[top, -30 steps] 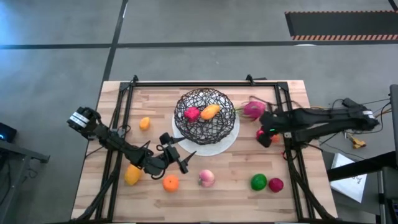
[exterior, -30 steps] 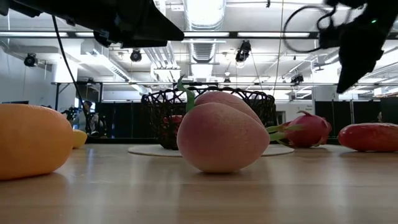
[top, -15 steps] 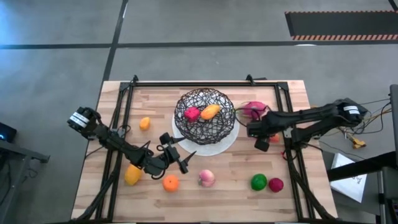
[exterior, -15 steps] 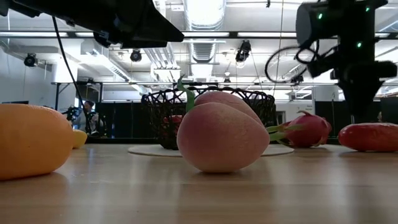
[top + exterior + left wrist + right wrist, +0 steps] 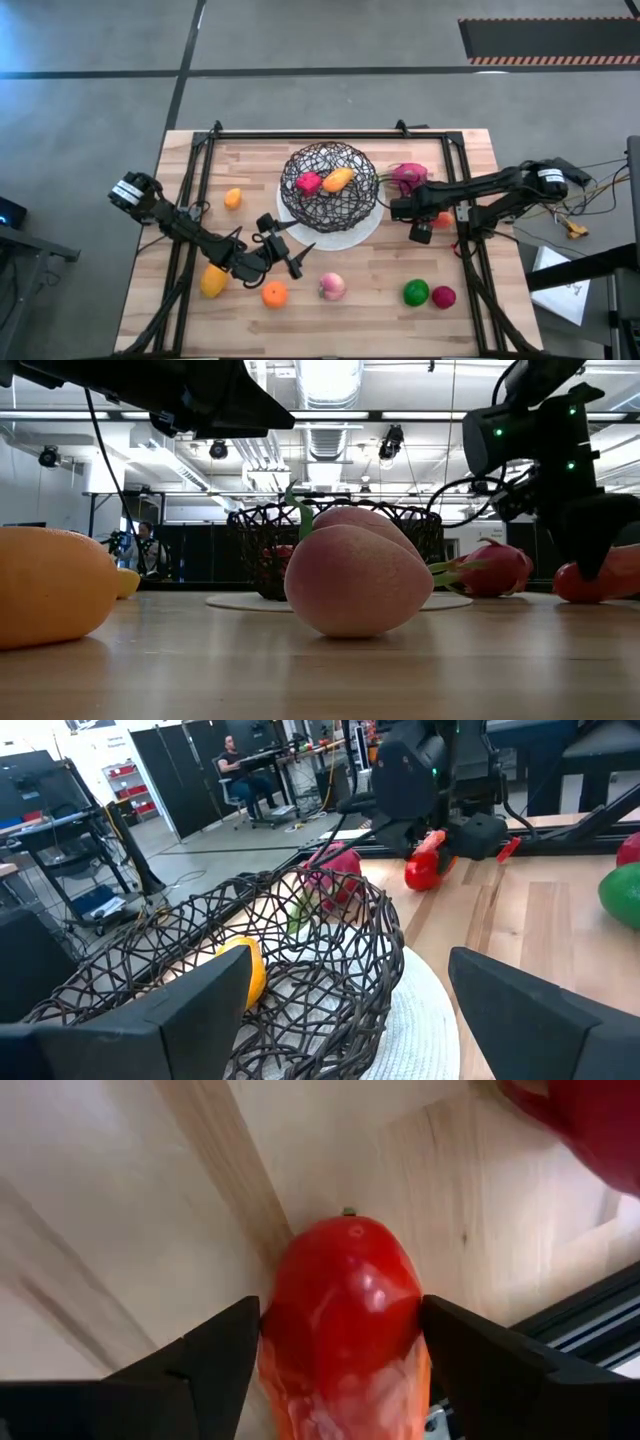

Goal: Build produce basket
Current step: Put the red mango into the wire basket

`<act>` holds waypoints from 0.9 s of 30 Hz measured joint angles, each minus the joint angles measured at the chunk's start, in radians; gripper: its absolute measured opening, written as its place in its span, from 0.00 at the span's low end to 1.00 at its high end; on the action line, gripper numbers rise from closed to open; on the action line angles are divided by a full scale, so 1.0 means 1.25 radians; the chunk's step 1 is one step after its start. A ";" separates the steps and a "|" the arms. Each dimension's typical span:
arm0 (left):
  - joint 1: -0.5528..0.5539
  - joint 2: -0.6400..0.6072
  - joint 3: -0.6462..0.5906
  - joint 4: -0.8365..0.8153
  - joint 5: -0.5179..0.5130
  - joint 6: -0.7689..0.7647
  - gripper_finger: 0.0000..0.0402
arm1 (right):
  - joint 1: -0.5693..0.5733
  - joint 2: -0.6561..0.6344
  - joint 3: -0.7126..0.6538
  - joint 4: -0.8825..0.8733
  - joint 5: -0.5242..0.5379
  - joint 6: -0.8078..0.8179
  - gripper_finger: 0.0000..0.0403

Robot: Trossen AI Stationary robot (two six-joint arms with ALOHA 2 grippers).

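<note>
The black wire basket (image 5: 330, 185) stands on a white plate (image 5: 367, 228) and holds a pink piece (image 5: 308, 183) and an orange one (image 5: 338, 180). To its right a red, elongated piece of produce (image 5: 345, 1300) lies on the table. My right gripper (image 5: 340, 1330) points down over it, open, with one finger on each side. A pink dragon fruit (image 5: 408, 176) lies just beyond. My left gripper (image 5: 285, 245) hangs open at the basket's near left side, holding nothing. My right gripper comes at the red piece from above, its fingers (image 5: 225, 1345) across the rounded end (image 5: 345, 1240). The finger edges stand flush with the piece's sides; I cannot tell whether they touch. The piece lies on the table.
Loose produce lies along the near side: a yellow piece (image 5: 213, 282), an orange (image 5: 274, 294), a peach (image 5: 332, 287), a green piece (image 5: 416, 293) and a magenta one (image 5: 444, 297). A small orange piece (image 5: 233, 198) lies left of the basket. Black frame rails (image 5: 468, 240) run along the table's sides.
My right gripper has come down and moved toward the basket, tipping from a slant until it points nearly straight down. It now stands over the red piece, which has not moved.
</note>
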 joint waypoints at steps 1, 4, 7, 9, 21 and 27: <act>0.000 0.000 0.000 0.000 0.000 0.000 0.80 | 0.000 0.007 -0.003 0.003 0.004 -0.006 0.64; 0.000 0.000 0.000 0.000 0.000 0.000 0.80 | 0.000 0.028 -0.010 0.007 0.014 -0.024 0.60; 0.000 0.000 -0.001 0.000 0.001 -0.001 0.80 | 0.000 0.035 -0.010 0.007 0.016 -0.030 0.54; 0.000 0.000 -0.001 0.000 0.001 -0.001 0.80 | 0.000 0.032 -0.011 0.008 0.014 -0.030 0.50; 0.000 0.000 -0.001 0.001 0.001 -0.001 0.80 | 0.008 -0.109 0.073 0.011 -0.010 -0.009 0.42; 0.000 0.000 0.000 0.003 0.001 -0.001 0.80 | 0.011 -0.166 0.213 0.039 0.045 -0.014 0.42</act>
